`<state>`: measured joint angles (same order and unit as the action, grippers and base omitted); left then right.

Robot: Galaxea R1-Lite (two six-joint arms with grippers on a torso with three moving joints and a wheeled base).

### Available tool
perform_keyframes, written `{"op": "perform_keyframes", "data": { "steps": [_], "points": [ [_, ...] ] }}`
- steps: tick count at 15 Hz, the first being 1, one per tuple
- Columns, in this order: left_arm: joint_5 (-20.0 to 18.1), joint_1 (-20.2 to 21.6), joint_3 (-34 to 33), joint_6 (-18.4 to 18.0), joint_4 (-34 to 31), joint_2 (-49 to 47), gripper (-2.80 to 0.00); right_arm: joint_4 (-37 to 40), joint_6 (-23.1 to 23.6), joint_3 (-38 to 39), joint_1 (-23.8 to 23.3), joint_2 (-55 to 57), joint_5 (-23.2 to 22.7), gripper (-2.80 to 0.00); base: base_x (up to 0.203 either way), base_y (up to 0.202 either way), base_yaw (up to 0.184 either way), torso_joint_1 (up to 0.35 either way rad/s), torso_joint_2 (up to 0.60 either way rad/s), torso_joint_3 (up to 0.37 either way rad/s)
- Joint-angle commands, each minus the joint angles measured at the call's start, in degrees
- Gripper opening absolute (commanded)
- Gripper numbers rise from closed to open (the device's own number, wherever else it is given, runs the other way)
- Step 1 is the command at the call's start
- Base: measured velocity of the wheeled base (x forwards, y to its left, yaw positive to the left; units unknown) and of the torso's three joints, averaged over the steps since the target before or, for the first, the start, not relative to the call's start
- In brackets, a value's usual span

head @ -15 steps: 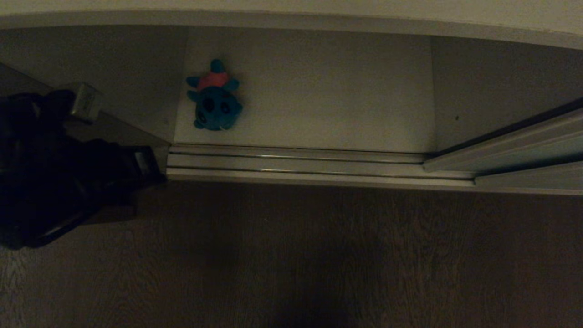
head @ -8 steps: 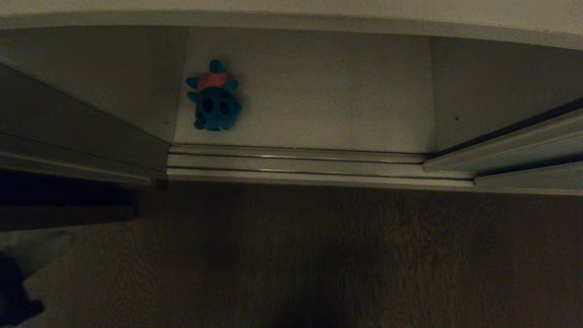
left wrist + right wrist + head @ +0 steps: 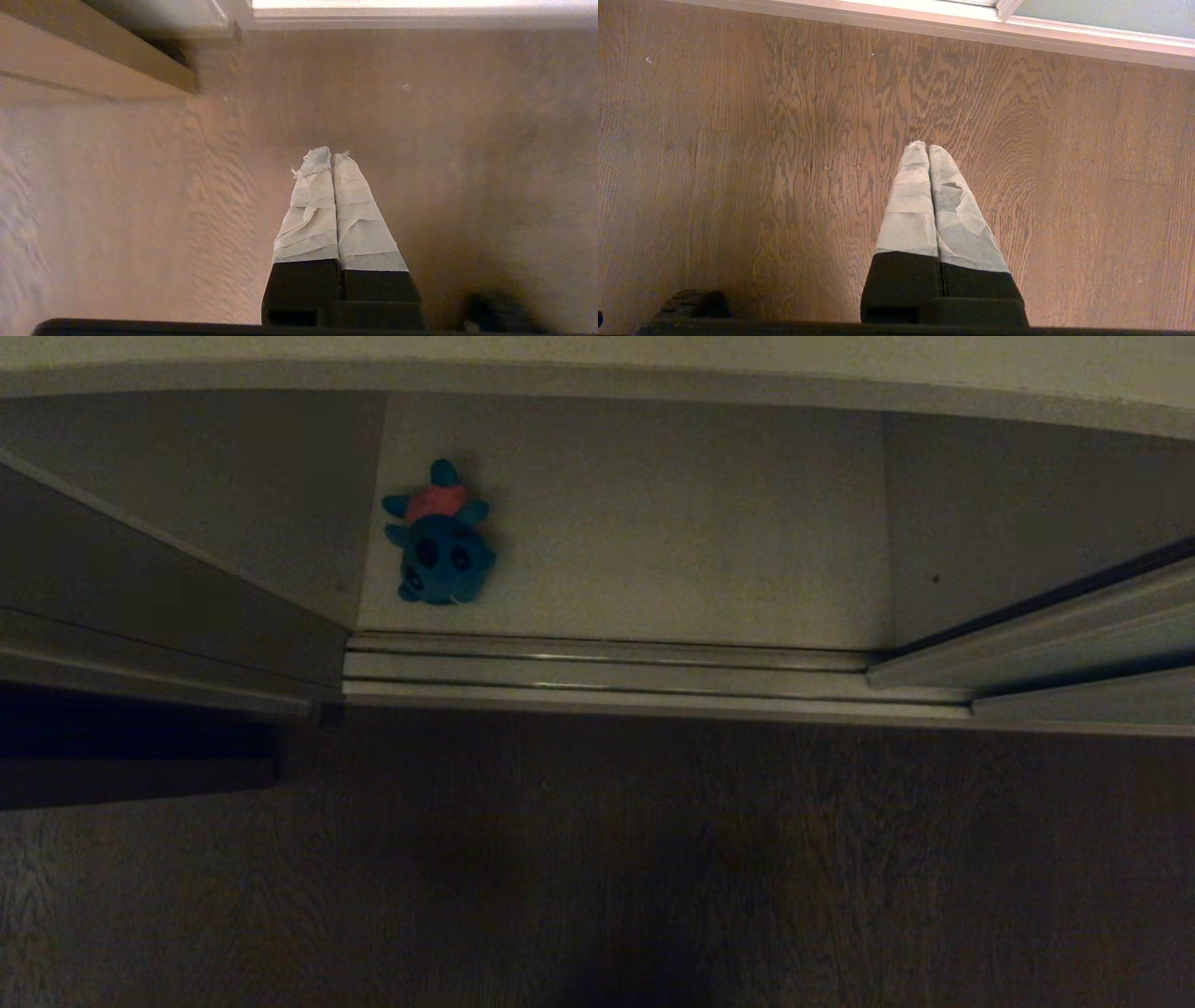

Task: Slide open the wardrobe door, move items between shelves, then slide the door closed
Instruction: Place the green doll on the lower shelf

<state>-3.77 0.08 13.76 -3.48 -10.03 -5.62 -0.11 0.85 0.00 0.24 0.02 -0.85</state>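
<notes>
The wardrobe stands open in the middle of the head view. A teal-blue plush toy with a pink back [image 3: 437, 537] lies on the white bottom shelf [image 3: 672, 523], near its left wall. A sliding door panel [image 3: 159, 607] stands slid aside at the left, and another [image 3: 1064, 625] at the right. Neither arm shows in the head view. My left gripper [image 3: 331, 155] is shut and empty, hanging over the wooden floor near the door frame [image 3: 107, 60]. My right gripper [image 3: 927, 147] is also shut and empty over the floor.
A ribbed metal floor track [image 3: 607, 672] runs along the front of the opening. Dark wooden floor [image 3: 653, 859] fills the foreground. A dark brown side frame [image 3: 131, 779] sits at the lower left. The pale door panel [image 3: 1101, 11] shows in the right wrist view.
My left arm was at the left door panel's edge a second ago; it has drawn back out of the head view. The plush toy and the doors have not moved.
</notes>
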Motion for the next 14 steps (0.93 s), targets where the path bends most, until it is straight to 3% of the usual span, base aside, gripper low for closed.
{"op": "perform_keyframes", "data": {
  "steps": [1, 3, 7, 14],
  "points": [
    [-0.03, 0.51, -8.33, -1.95, 4.96, 5.72, -2.80, 0.02, 0.03, -0.07, 0.02, -0.20, -0.03, -2.80, 0.000, 0.000, 0.000, 0.000, 0.00, 0.000],
    [0.93, 0.63, -14.21, -3.27, 8.01, 5.60, -2.80, 0.02, 0.03, -0.09, 0.02, -0.29, -0.03, -2.80, 0.000, 0.000, 0.000, 0.000, 0.00, 0.000],
    [2.09, 0.71, -13.41, -1.11, 9.14, 5.53, -2.80, -0.03, 0.03, -0.09, 0.02, -0.24, -0.03, -2.80, 0.000, 0.000, 0.000, 0.000, 0.00, 0.000],
    [2.10, 0.71, -13.67, -1.16, 9.91, 5.53, -2.80, 0.02, 0.03, -0.08, 0.02, -0.25, -0.03, -2.80, 0.000, 0.000, 0.000, 0.000, 0.00, 0.000]
  ]
}}
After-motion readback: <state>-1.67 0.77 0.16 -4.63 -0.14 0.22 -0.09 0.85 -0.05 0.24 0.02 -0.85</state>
